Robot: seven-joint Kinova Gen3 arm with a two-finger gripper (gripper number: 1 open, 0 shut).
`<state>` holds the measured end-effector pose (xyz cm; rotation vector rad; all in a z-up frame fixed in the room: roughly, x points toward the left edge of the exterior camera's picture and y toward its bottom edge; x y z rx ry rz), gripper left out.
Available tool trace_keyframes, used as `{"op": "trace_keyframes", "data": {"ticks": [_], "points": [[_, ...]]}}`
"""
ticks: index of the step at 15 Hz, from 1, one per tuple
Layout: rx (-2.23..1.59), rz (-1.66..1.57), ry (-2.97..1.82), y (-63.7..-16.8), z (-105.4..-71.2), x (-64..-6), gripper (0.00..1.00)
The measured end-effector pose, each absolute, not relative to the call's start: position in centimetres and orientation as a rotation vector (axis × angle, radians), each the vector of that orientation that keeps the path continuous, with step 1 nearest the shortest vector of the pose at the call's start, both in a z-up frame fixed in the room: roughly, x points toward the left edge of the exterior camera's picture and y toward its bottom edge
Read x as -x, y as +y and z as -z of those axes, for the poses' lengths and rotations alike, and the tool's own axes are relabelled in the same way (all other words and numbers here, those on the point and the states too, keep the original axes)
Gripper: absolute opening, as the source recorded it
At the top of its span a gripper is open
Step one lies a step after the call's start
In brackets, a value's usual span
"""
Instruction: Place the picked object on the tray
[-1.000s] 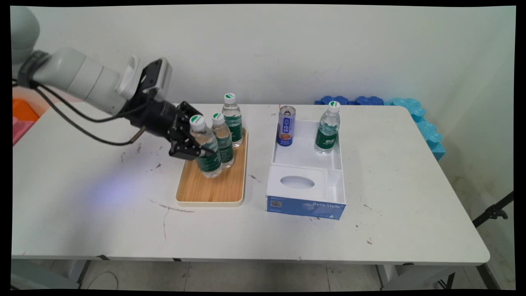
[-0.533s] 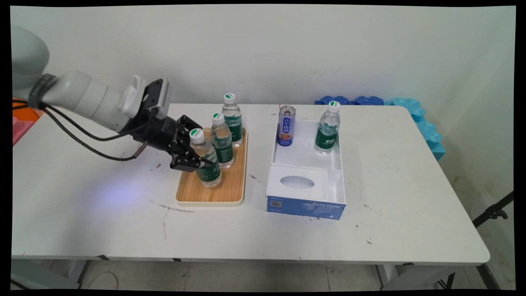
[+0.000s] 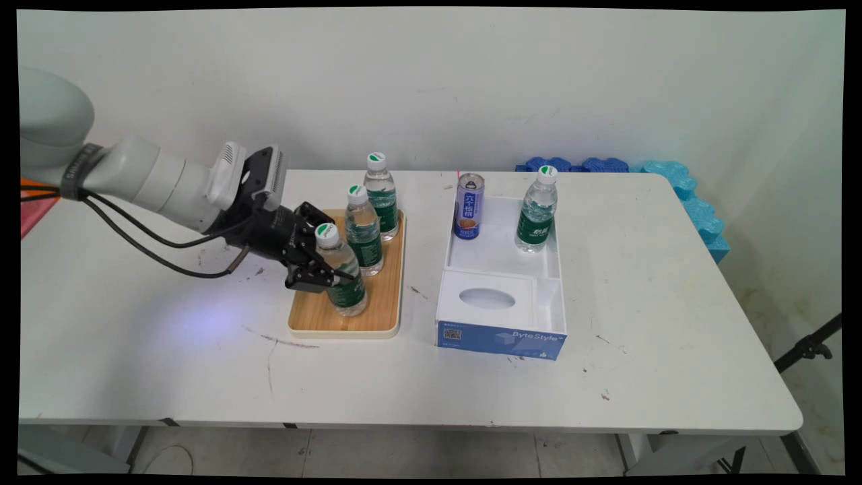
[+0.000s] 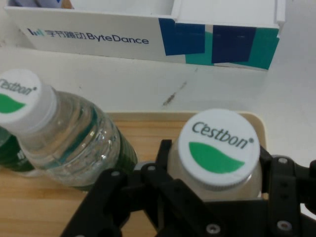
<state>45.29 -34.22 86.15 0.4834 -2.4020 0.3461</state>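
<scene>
The jaws are closed round the neck and shoulder of the nearest Cestbon water bottle [image 3: 341,273], one finger on each side of it, so the gripper [image 3: 322,269] pinches that bottle below its white, green-marked cap [image 4: 218,148]. The bottle stands upright at the near end of the wooden tray [image 3: 377,303], its base at or just above the tray's surface (the pictures do not settle which). Two more water bottles share the tray: the middle bottle [image 3: 363,231] stands just behind the held one, and the far bottle [image 3: 380,196] stands at the tray's back end. To the tray's right, apart from it, lies a white and blue ByteDance box [image 3: 500,316] with an oval opening in its near section; its open far compartment holds a blue drink can [image 3: 469,206] and a fourth water bottle [image 3: 537,209], both upright. All rest on the white table [image 3: 673,323].
</scene>
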Motion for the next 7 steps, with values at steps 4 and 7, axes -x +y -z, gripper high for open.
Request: {"op": "trace_keyframes", "data": {"ticks": [4,7], "points": [[-0.493,-0.35,-2.396,-34.09,-85.48,-45.31,1.0],[-0.495,-0.357,-2.394,-33.98,-85.22,-45.4,1.0]]}}
